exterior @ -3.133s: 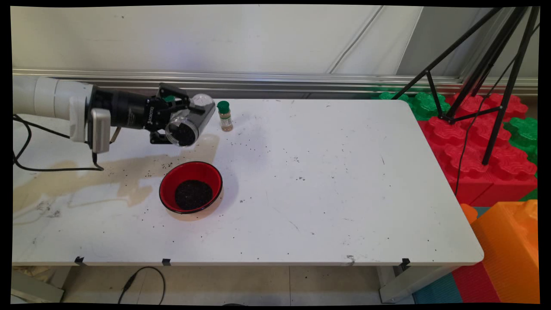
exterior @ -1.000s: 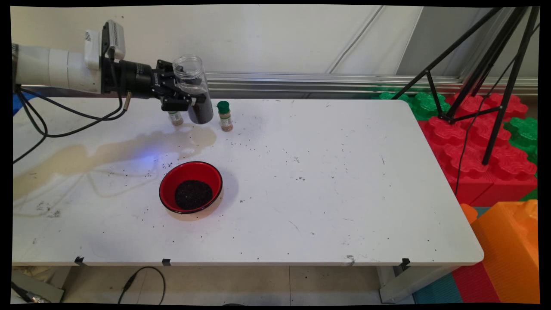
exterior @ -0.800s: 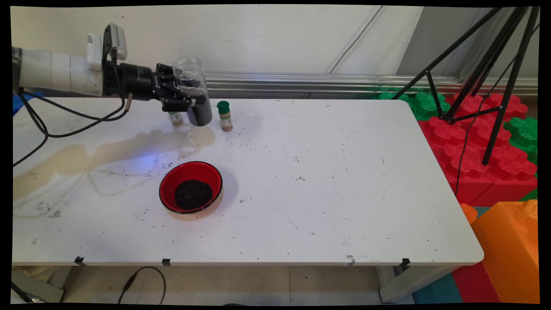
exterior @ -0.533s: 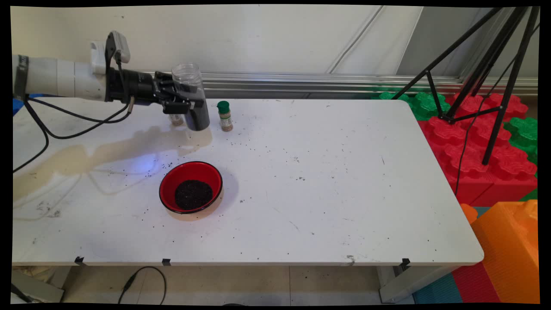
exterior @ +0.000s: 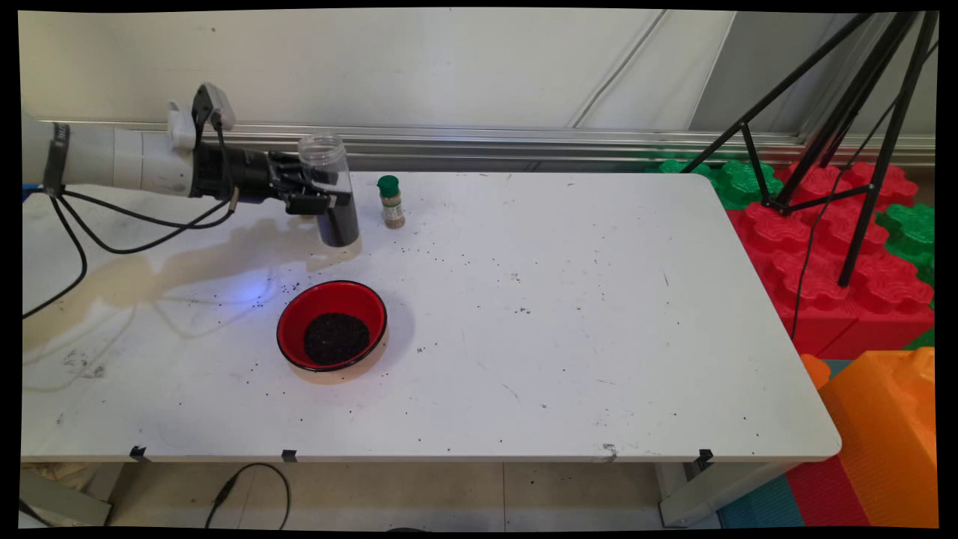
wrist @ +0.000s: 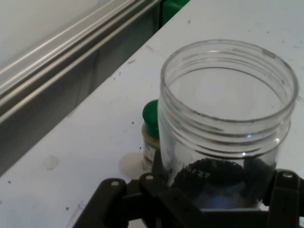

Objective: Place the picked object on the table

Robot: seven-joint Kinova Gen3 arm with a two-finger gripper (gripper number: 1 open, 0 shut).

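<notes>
Main view, one jar [exterior: 331, 196], gripper-held [exterior: 323, 201], one bowl [exterior: 331, 325]

worktop [exterior: 569, 314]: white, rectangular with rounded far-right and near-right corners; scuffed and marked.
shadow [exterior: 150, 269]: the arm's pale brown shadow is spread over the left part of the worktop.
black grains [exterior: 516, 278]: scattered loosely across the surface, densest around the bowl.
red bowl [exterior: 331, 325]: set on the left-centre; a heap of black grains is held inside.
spice bottle [exterior: 390, 201] [wrist: 151, 137]: small, green-capped, stood upright near the far edge.
</notes>
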